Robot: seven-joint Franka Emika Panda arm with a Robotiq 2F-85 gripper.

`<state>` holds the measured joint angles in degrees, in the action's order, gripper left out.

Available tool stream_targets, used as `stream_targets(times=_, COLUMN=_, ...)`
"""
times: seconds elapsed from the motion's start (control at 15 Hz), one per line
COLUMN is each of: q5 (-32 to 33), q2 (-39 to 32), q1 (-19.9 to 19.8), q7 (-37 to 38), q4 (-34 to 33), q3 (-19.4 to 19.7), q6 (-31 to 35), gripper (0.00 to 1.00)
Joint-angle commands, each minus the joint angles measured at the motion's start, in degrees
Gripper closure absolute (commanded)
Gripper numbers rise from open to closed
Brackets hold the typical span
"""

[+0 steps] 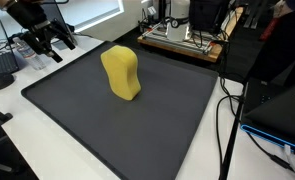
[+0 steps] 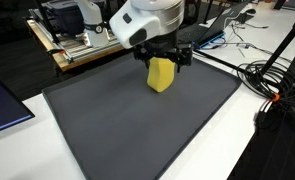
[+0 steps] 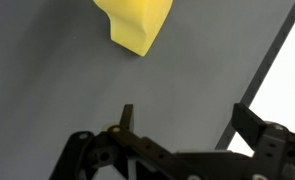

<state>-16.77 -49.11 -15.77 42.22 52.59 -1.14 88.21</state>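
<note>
yellow sponge [image 1: 121, 73]: upright, frame ctr, on dark mat [image 1: 172, 115]
fingers [image 3: 245, 122]: wide open, empty; sponge ahead, top ctr of wrist view

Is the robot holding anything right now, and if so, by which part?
Nothing is held. The pincer stands open and empty, apart from the yellow block on the dark mat.
</note>
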Motion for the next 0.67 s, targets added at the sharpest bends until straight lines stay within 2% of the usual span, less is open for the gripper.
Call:
stream_targets(times=0.0, q5=-3.41, q2=7.91, q1=-2.33, q7=-2.06, q4=13.76, q3=-0.34, q6=6.52, gripper=0.00)
stream_targets(times=0.4, q5=-10.77, q2=15.54, q1=-5.89, q7=-5.58, q4=28.88, q3=-0.31, q6=16.22, gripper=0.00)
stream_targets(times=0.47, q5=-13.45, q2=16.60, q1=-4.80, q7=-7.28, q4=31.04, q3=2.21, q6=16.92, gripper=0.00)
stream_targets(times=0.6, q5=-16.78, q2=19.13, q1=-5.11, q7=-10.19, q4=36.33, q3=3.33, q6=19.04, gripper=0.00)
